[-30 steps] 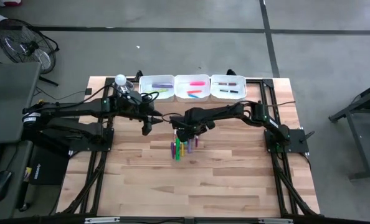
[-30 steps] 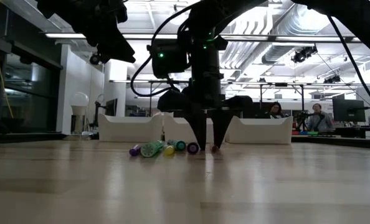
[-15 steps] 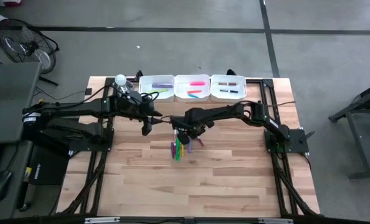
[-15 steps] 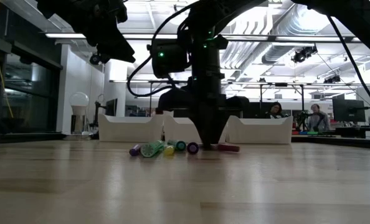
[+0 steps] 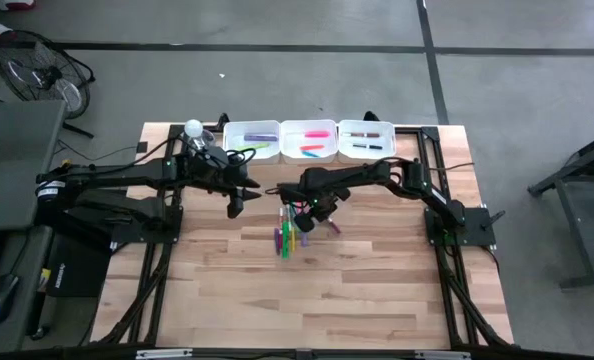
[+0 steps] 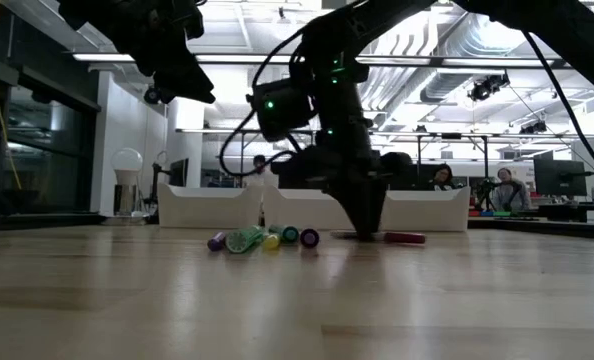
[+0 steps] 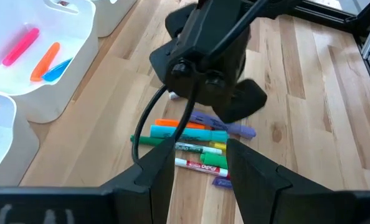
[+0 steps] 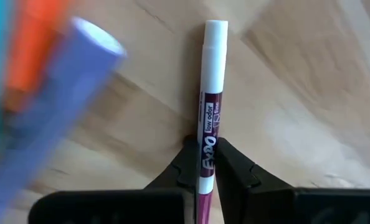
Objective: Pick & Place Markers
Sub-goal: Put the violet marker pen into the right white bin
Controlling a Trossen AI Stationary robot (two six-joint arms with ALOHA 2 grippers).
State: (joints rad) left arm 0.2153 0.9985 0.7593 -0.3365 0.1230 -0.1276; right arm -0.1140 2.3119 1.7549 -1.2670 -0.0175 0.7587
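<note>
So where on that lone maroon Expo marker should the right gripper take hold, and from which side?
Mid-barrel, from above, fingers across its width. The maroon marker lies flat on the table, apart from the pile, and the right gripper is shut on its barrel that way now.

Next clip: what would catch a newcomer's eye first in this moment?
The right hand at mid-table, shut on a maroon marker that lies on the wood, a little apart from the rest. Beside it sits the bright cluster of markers, and three white trays line the table's far edge. The left hand hangs open nearby.
</note>
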